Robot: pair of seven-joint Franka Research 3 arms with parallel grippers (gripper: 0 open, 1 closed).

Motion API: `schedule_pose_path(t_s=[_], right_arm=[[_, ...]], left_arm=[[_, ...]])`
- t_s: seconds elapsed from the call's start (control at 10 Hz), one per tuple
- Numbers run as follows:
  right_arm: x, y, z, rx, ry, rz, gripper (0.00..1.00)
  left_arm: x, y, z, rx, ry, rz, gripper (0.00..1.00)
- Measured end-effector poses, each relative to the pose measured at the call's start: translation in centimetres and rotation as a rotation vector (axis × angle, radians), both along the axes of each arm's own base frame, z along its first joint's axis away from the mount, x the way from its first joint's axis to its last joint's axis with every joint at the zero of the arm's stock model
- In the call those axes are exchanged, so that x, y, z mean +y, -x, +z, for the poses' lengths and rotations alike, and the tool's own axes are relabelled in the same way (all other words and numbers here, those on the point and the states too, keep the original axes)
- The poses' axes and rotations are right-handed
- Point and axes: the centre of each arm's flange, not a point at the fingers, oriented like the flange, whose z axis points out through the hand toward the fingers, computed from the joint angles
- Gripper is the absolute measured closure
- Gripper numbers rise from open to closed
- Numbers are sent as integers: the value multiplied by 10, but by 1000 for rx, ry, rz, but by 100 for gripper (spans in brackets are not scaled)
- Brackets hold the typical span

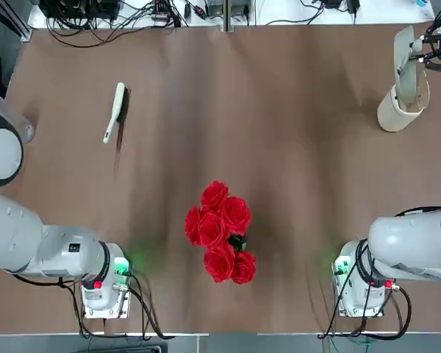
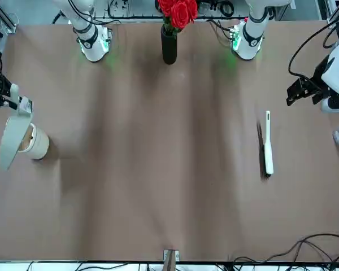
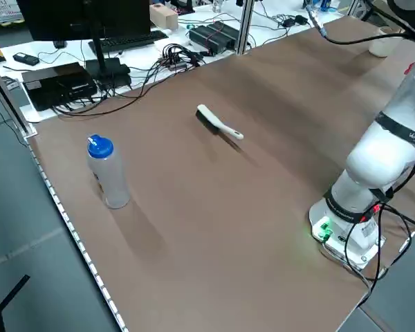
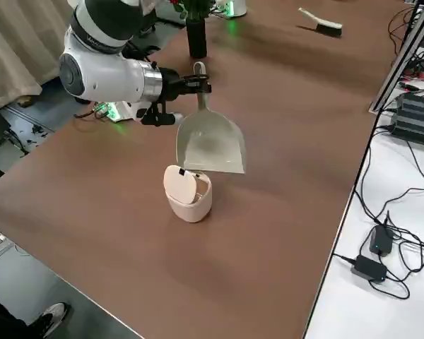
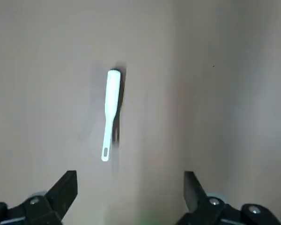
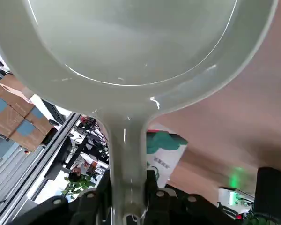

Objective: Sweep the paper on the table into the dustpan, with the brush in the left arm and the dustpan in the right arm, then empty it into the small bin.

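The brush [image 1: 115, 111] lies flat on the brown table [image 1: 279, 162], far left, with no gripper on it. My left gripper [image 5: 129, 188] hangs open above the table, short of the brush [image 5: 110, 110], and shows dark at the table's left side [image 2: 303, 90]. My right gripper [image 4: 191, 85] is shut on the dustpan's handle. It holds the dustpan [image 4: 209, 145] tipped mouth-down right over the small bin [image 4: 189, 193] at the far right [image 1: 400, 110]. The bin's flap lid stands tilted. The scoop [image 6: 131, 47] looks bare inside. The paper ball is not visible in any view.
A dark vase of red roses [image 1: 220, 232] stands near the middle front, between the arm bases. A clear bottle with a blue cap [image 3: 107, 173] stands near the table's left edge. Cables and equipment [image 1: 117, 15] lie beyond the far edge.
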Motion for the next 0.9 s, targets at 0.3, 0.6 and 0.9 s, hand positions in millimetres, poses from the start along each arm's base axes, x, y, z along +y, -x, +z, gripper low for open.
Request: schedule_pose_path(t_s=[0.3,0.6,0.9], right_arm=[[18,-11,0,19,64,64,67],[63,-37,2,22,212,179,67],[115,-53,19,0,368,325,67]], left_arm=[[0,0,1,-2,0,0,0],[0,0,1,-2,0,0,0],[4,-1,1,-3,0,8,0]])
